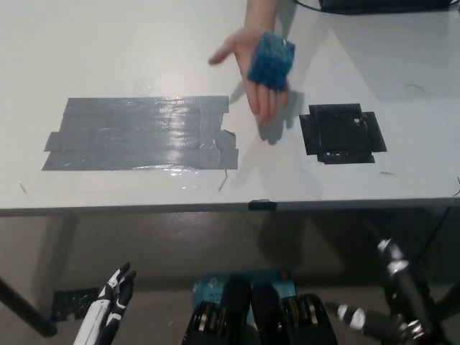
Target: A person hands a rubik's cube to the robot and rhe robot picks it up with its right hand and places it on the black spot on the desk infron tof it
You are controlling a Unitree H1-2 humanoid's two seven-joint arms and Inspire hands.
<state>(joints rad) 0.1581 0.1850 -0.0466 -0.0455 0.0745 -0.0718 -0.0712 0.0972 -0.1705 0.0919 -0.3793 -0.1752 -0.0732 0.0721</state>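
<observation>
A person's open hand (253, 68) is held out over the far side of the white worktop (144, 43), palm up, and the blue plastic rubik's cube (271, 60) sits on it, up in the air and not yet mine. My black right hand (392, 316) hangs low at the bottom right, below the worktop edge, well apart from the cube; I cannot tell if my fingers there are open or closed, because I only see dark parts with little white bits. My white left hand (111, 302) rests low at the bottom left, fingers straight and holding nothing. The step now is to take the cube. I think I should lift my right hand up over the edge, spread my fingers wide, come at the cube from the side that is free of the person's fingers, and close softly so I do not pinch them (that would not be nice). The black taped square spot (339, 134) lies on the worktop just to the right of the person's hand and nearer to me, so the trip after should be short. A big grey patch of shiny tape (140, 134) lies to the left; that is not the goal. The worktop is smooth and a bit shiny, so the cube could slide if I drop it. Under it I see a grey floor.
</observation>
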